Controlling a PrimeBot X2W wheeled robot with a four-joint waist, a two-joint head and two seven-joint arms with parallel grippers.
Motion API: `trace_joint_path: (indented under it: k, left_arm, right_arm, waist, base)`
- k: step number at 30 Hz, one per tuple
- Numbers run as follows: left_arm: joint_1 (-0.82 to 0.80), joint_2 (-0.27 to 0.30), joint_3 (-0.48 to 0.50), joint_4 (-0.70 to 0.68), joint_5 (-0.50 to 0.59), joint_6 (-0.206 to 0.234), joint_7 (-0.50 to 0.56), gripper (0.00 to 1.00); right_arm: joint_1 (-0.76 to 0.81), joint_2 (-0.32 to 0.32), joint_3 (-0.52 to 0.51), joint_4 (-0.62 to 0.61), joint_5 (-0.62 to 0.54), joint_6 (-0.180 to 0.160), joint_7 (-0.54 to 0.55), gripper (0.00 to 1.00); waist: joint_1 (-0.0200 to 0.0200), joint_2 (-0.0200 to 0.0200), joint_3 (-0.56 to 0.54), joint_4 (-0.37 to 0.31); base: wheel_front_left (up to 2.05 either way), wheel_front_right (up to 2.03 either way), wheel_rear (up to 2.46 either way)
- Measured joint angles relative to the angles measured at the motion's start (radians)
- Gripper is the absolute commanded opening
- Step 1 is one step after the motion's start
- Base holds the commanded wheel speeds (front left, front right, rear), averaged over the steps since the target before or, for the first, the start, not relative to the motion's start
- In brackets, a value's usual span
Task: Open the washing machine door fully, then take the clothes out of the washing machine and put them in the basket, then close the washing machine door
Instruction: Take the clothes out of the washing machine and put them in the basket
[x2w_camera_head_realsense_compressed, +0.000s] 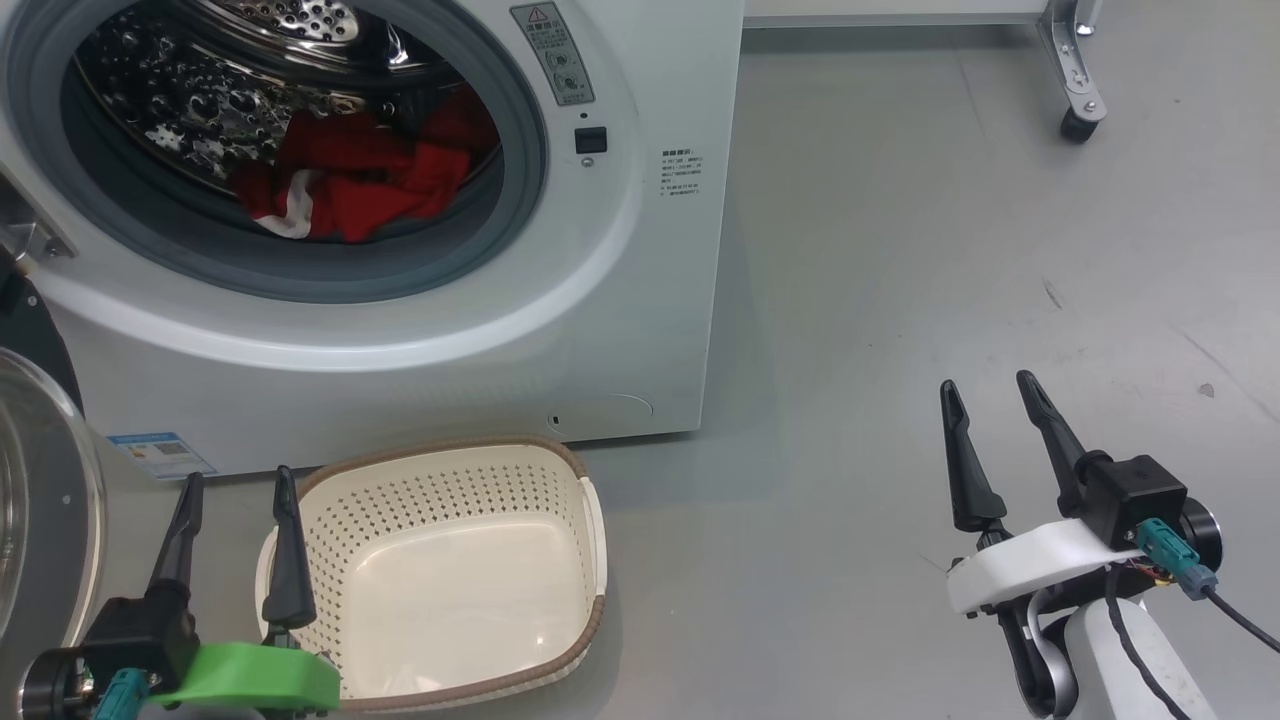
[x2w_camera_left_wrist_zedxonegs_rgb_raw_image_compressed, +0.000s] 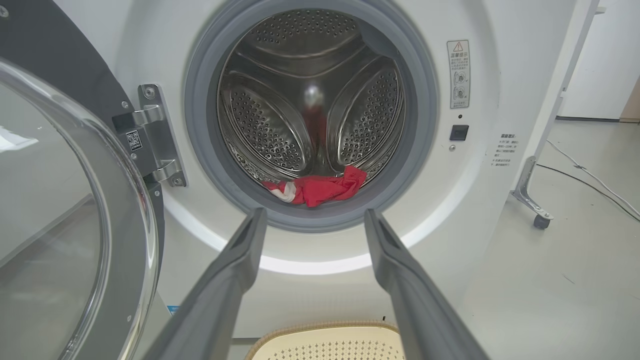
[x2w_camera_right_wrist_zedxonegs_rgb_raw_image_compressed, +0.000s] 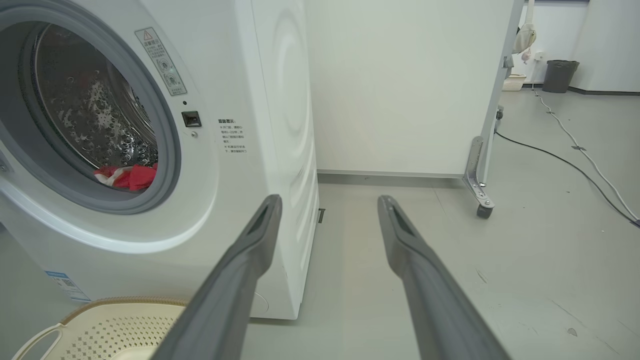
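Left claw (x2w_camera_head_realsense_compressed: 240, 475) is spread and empty, low in front of the washer (x2w_camera_head_realsense_compressed: 450, 385). Right claw (x2w_camera_head_realsense_compressed: 987, 380) is spread and empty too, off the washer's right side. Clothes (x2w_camera_head_realsense_compressed: 370, 180) lie inside the washer, at the bottom of the drum (x2w_camera_head_realsense_compressed: 180, 100). Door (x2w_camera_head_realsense_compressed: 45, 500) stands open at the washer's left; basket (x2w_camera_head_realsense_compressed: 440, 490) sits just before the washer.

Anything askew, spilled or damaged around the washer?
Nothing stands out. The washing machine door is open, the clothes lie in the drum, the basket stands upright and empty, and the left gripper and right gripper are open, holding nothing.
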Motion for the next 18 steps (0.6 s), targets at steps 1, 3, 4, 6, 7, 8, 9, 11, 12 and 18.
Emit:
trace_joint_path:
  k: [1, 3, 4, 6, 7, 8, 9, 11, 12, 18]
  left_arm:
    - [0.0, 0.0, 0.0, 0.0, 0.0, 0.003, 0.0, 1.0]
    - [0.0, 0.0, -0.002, 0.0, 0.0, 0.003, 0.0, 1.0]
    - [0.0, 0.0, -0.002, 0.0, 0.0, 0.003, 0.0, 1.0]
    - [0.0, 0.0, -0.003, 0.0, 0.0, 0.003, 0.0, 1.0]
    - [0.0, 0.0, -0.003, 0.0, 0.0, 0.003, 0.0, 1.0]
    - [0.0, 0.0, -0.003, 0.0, 0.0, 0.003, 0.0, 1.0]
    - [0.0, 0.0, -0.004, 0.001, 0.0, 0.003, 0.0, 1.0]
    - [0.0, 0.0, -0.007, 0.001, 0.0, 0.003, 0.0, 1.0]
    - [0.0, 0.0, -0.01, 0.002, -0.001, 0.003, 0.0, 1.0]
    - [0.001, 0.0, -0.021, 0.008, -0.008, 0.002, 0.0, 1.0]
  right_arm:
    - [0.0, 0.0, 0.0, 0.0, 0.0, 0.001, 0.0, 1.0]
    - [0.0, 0.0, 0.0, 0.002, 0.0, 0.001, 0.0, 1.0]
    - [0.0, 0.0, 0.0, 0.002, 0.0, 0.001, 0.0, 1.0]
    - [0.0, 0.0, 0.0, 0.004, 0.0, 0.001, 0.0, 1.0]
    - [0.0, 0.0, 0.0, 0.004, 0.0, 0.001, 0.0, 1.0]
    - [0.0, 0.0, 0.0, 0.005, 0.0, 0.001, 0.0, 1.0]
    - [0.0, 0.0, 0.001, 0.006, 0.0, 0.001, 0.0, 1.0]
    - [0.0, 0.0, 0.002, 0.008, 0.001, 0.001, 0.0, 1.0]
    - [0.0, 0.0, 0.002, 0.008, 0.001, 0.002, 0.0, 1.0]
    - [0.0, 0.0, 0.005, 0.011, 0.002, 0.006, 0.0, 1.0]
  waist:
    - [0.0, 0.0, 0.0, 0.0]
    - [0.0, 0.0, 0.0, 0.001]
    - [0.0, 0.0, 0.0, 0.001]
    - [0.0, 0.0, -0.002, 0.001]
    - [0.0, 0.0, -0.002, 0.001]
    - [0.0, 0.0, -0.003, 0.001]
    - [0.0, 0.0, -0.004, 0.001]
    - [0.0, 0.0, -0.006, 0.001]
    - [0.0, 0.0, -0.007, 0.002]
    - [0.0, 0.0, -0.013, 0.003]
  base:
    - [0.71, -0.71, 0.0]
    - [0.65, -0.65, 0.0]
    - [0.59, -0.59, 0.0]
    - [0.53, -0.53, 0.0]
    - [0.47, -0.47, 0.0]
    - [0.43, -0.43, 0.0]
    - [0.39, -0.39, 0.0]
    - [0.33, -0.33, 0.0]
    - [0.27, -0.27, 0.0]
    - [0.13, -0.13, 0.0]
